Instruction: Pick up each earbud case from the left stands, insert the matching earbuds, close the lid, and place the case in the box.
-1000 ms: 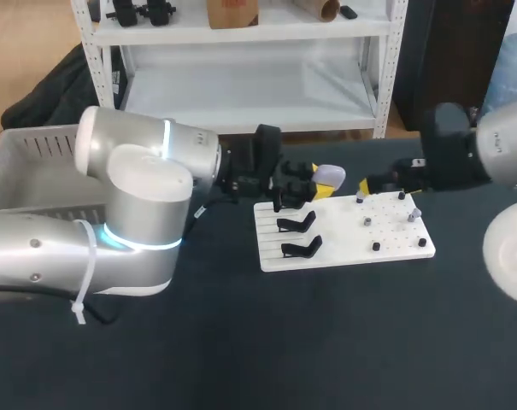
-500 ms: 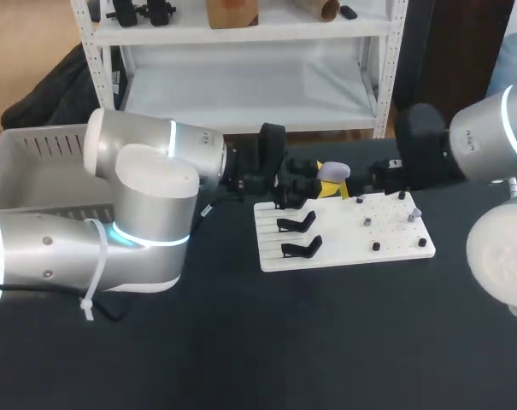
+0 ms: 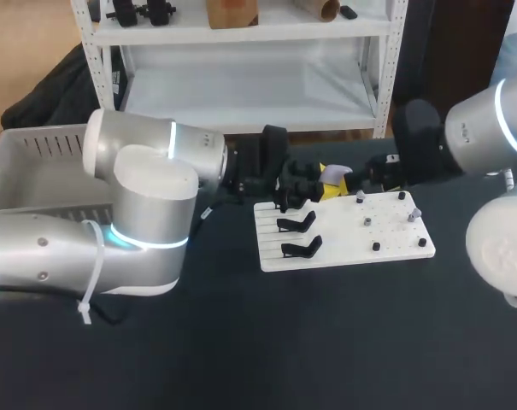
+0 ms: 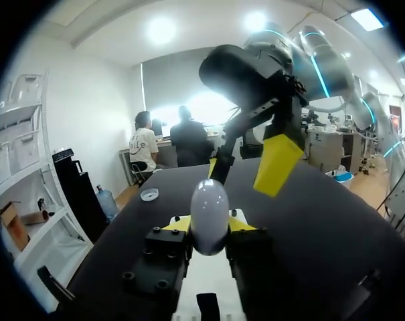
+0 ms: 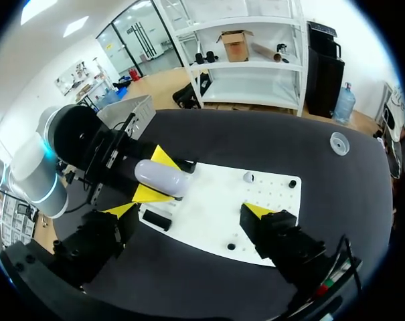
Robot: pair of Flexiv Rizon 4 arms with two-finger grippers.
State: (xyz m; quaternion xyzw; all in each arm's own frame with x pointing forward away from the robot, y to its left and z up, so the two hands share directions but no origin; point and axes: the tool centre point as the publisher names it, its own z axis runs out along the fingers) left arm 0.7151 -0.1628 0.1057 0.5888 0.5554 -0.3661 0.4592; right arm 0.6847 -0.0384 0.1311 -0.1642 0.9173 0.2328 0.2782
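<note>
My left gripper (image 3: 328,184) is shut on a pale lavender earbud case (image 3: 335,173), holding it in the air above the far edge of the white board (image 3: 343,248). In the left wrist view the case (image 4: 209,215) sits upright between the yellow tips, lid closed. My right gripper (image 3: 371,179) stands open just right of the case, its yellow finger (image 4: 276,164) close beside it. From the right wrist view the case (image 5: 160,178) lies ahead of my open right gripper (image 5: 190,210). Small earbuds (image 3: 367,220) sit on pegs on the board's right half.
Two black stands (image 3: 297,222) (image 3: 301,248) remain on the board's left half. A grey bin (image 3: 27,171) stands at the far left behind my left arm. Dark table surface (image 3: 326,342) stretches in front of the board.
My right arm has swung left, bringing its open gripper close beside the case. The left gripper with the case has shifted slightly right and stayed shut on it.
</note>
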